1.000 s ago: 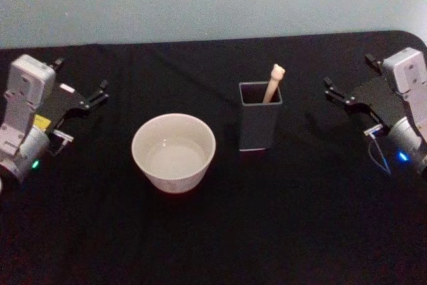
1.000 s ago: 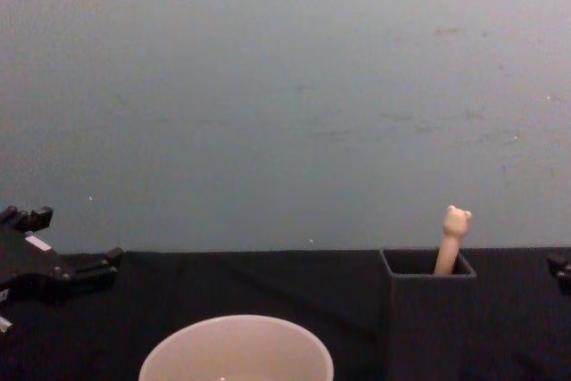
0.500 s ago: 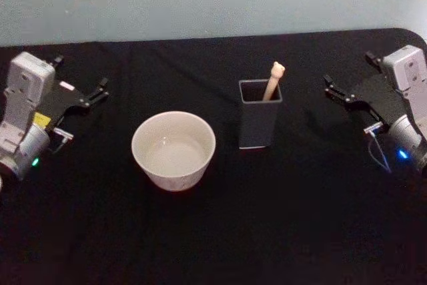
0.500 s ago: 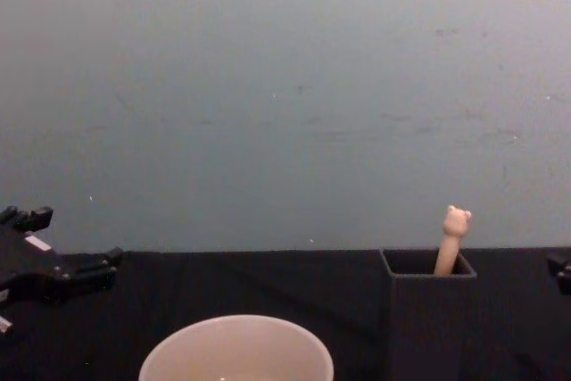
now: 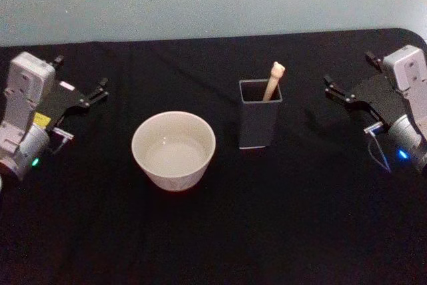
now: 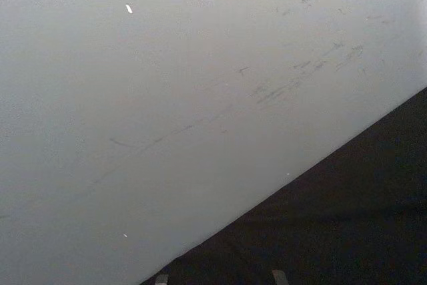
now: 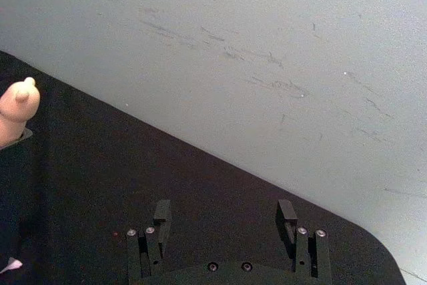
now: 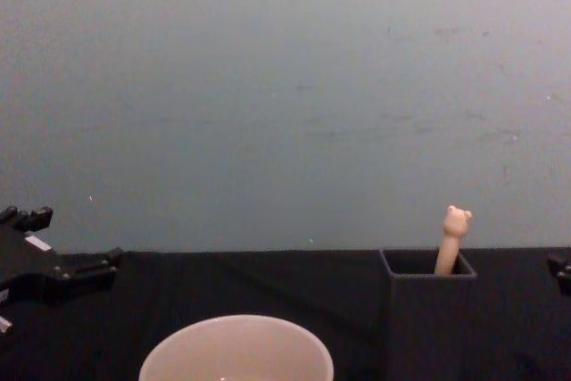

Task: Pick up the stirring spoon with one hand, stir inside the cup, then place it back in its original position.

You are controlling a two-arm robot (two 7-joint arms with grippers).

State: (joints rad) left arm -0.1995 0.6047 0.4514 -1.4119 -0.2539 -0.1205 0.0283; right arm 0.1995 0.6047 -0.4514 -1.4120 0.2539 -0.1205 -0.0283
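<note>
Stirring spoon [image 5: 273, 79] stands in holder [image 5: 259, 125], apart from right gripper [image 5: 347, 70].

Readable text: none can be made out in any view.
White label [image 5: 67, 87]: carried on the black body of the left tool [image 5: 81, 73]; no letters or numbers can be read on it.
Yellow sticker [image 5: 41, 121]: set further back, behind that tool; its marks cannot be read.
</note>
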